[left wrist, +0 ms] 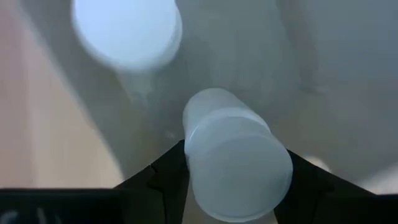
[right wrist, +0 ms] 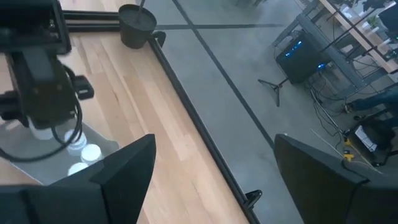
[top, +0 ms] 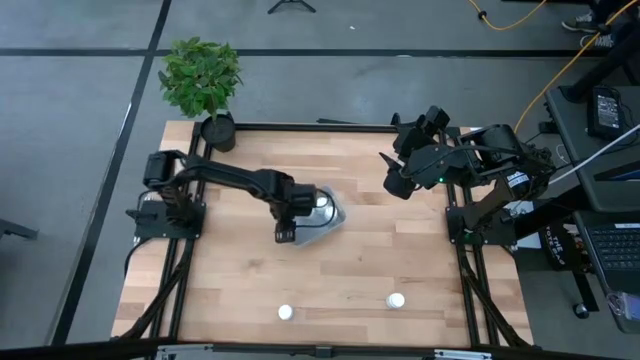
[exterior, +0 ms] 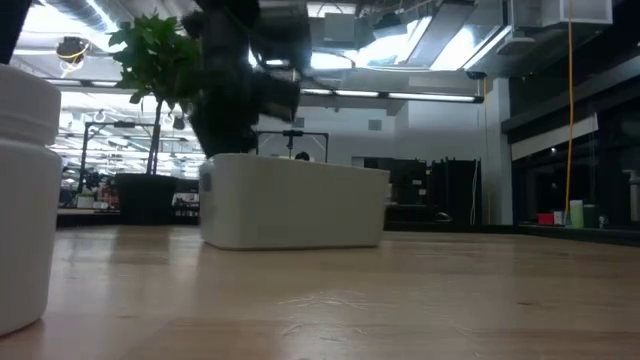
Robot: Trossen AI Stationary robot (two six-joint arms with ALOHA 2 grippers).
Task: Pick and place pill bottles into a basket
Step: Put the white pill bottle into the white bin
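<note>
Left gripper sits over the basket near mid-table, fingers clamped on a bottle. Wrist view shows that bottle pinched between my two dark fingers, cap end toward the camera, basket floor pale grey behind it. I judge I hold it above the bin so it drops inside and not on the wood. Another bottle's cap lies already in the basket, just beside the held one, so I want the release clear of it.

Right wrist view catches at least two more white caps in the basket under my left arm; exact count inside I cannot tell.

Two bottles wait on the table near the front edge, one left of centre, one right, well apart from each other and from the basket. Low view has one of them huge at its left edge, upright, with the basket wall beyond.

Right gripper is parked high at the table's far right, fingers spread, holding nothing, out of my left arm's way.

Plant pot stands at the far left corner, not involved.

Judgement: placing step, release next; two table bottles left to fetch.
</note>
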